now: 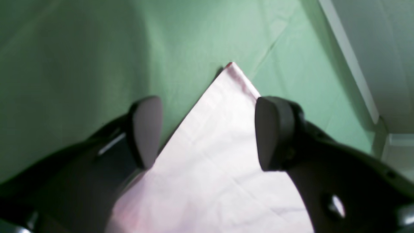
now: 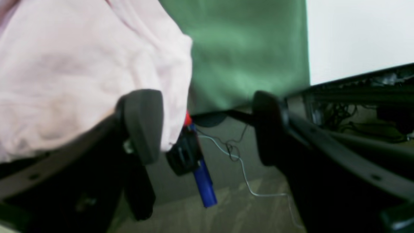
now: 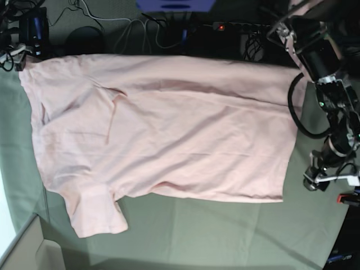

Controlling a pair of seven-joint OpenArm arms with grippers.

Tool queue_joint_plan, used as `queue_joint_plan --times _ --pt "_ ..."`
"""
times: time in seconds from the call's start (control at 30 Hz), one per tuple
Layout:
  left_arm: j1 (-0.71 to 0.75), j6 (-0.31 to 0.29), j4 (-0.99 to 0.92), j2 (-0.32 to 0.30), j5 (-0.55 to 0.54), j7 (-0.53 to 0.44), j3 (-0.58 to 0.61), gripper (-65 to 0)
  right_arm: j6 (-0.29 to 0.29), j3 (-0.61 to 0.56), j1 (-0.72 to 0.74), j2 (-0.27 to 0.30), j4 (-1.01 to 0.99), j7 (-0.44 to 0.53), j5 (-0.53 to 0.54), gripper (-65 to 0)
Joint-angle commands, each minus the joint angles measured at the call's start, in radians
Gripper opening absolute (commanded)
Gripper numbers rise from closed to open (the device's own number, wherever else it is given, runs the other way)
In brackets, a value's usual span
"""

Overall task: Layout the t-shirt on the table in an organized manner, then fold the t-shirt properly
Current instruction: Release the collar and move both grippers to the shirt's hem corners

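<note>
Both pincers stand wide and hold nothing: the left pincer (image 1: 207, 132) over a corner of the t-shirt (image 3: 163, 129), the right pincer (image 2: 207, 126) at the worktop (image 3: 225, 236) edge. Smooth the creases before you fold.

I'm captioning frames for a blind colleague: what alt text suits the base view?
A pale pink t-shirt lies spread, plain side up, across a grey-green table. A black robot arm stands beside its right edge.

Both arms are glossy black. The left gripper (image 1: 207, 132) and right gripper (image 2: 207, 127) carry rounded, dark grey paddle-shaped fingers (image 1: 145, 131). In the base view, a black cable (image 3: 297, 115) loops beside the left arm's silver-ringed joints.
</note>
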Motion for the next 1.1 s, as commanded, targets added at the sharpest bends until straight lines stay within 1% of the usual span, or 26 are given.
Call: queue_joint_plan --times 0.0,0.07,0.13,0.23,0.27,0.33,0.4,0.53,0.67,0.77,0.9,0.97,1.07 --pt "-0.046 -0.008 -0.009 -0.012 -0.012 -0.013 0.002 -21.6 -0.004 0.004 0.008 0.022 0.017 0.026 0.017 -19.9" --pt "-0.086 -0.008 -0.072 -0.012 -0.001 -0.016 0.002 -21.6 -0.004 0.006 0.041 0.030 0.023 0.023 0.017 -19.7" --pt "-0.132 -0.009 -0.136 -0.011 0.054 -0.055 0.006 -21.6 -0.004 0.006 0.061 0.042 0.023 0.023 0.017 -19.7" --pt "-0.180 -0.012 -0.243 -0.011 0.154 -0.179 0.091 -21.6 -0.004 0.006 0.097 0.051 0.020 0.023 0.016 -19.7" --pt "-0.193 -0.012 -0.282 -0.011 0.179 -0.231 0.126 -21.6 -0.004 0.006 0.107 0.064 0.014 0.023 0.014 -19.7" --pt "-0.216 -0.008 -0.372 -0.012 0.212 -0.320 0.178 -21.6 -0.004 0.000 0.143 0.070 -0.006 0.023 -0.013 -19.7" --pt "-0.255 -0.008 -0.478 -0.014 0.242 -0.401 0.229 -21.6 -0.004 0.003 0.209 0.073 -0.037 0.023 -0.076 -19.7" --pt "-0.318 -0.011 -0.681 -0.031 0.292 -0.533 0.307 -21.6 -0.004 0.000 0.338 0.073 -0.098 0.023 -0.208 -19.7" --pt "-0.341 -0.014 -0.814 -0.046 0.300 -0.653 0.387 -21.6 -0.004 -0.002 0.451 0.073 -0.166 0.026 -0.322 -19.7" --pt "-0.341 -0.015 -0.865 -0.050 0.300 -0.731 0.474 -21.6 -0.004 0.001 0.540 0.073 -0.238 0.031 -0.411 -19.7" --pt "-0.336 -0.015 -0.888 -0.050 0.292 -0.788 0.575 -21.6 -0.004 0.003 0.631 0.078 -0.328 0.033 -0.490 -19.7" --pt "-0.333 -0.015 -0.888 -0.050 0.294 -0.796 0.597 -21.6 -0.004 0.000 0.664 0.082 -0.361 0.034 -0.521 -19.7" --pt "-0.327 -0.015 -0.896 -0.049 0.298 -0.796 0.605 -21.6 -0.004 -0.002 0.710 0.081 -0.422 0.036 -0.540 -19.7"
